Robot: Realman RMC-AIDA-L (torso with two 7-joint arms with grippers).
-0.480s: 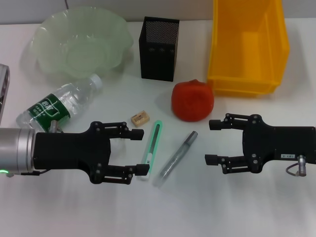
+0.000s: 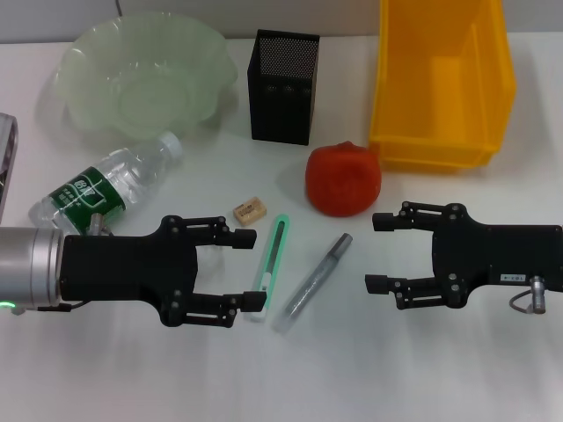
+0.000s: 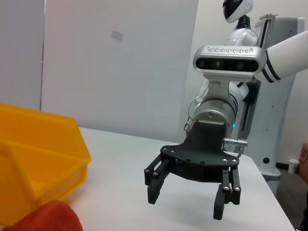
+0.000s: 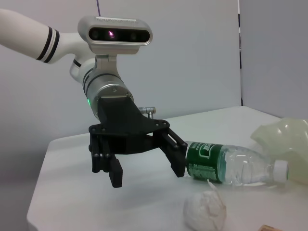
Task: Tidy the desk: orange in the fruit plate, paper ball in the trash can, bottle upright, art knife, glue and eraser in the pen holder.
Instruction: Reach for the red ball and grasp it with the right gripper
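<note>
The orange point(image 2: 343, 178) sits mid-table, just beyond my right gripper point(image 2: 376, 251), which is open and empty. My left gripper point(image 2: 251, 269) is open and empty, its fingers pointing at the green art knife point(image 2: 273, 259). The grey glue stick point(image 2: 312, 280) lies between the grippers. The eraser point(image 2: 249, 209) lies just beyond the left fingers. The bottle point(image 2: 106, 185) lies on its side at the left. The paper ball point(image 4: 204, 211) shows in the right wrist view next to the bottle point(image 4: 231, 166); it shows faintly between the left fingers in the head view.
The pale green fruit plate point(image 2: 88, 105) stands at the back left, the black mesh pen holder point(image 2: 284, 86) at the back centre, and the yellow bin point(image 2: 440, 149) at the back right. A grey device edge point(image 2: 4, 163) is at the far left.
</note>
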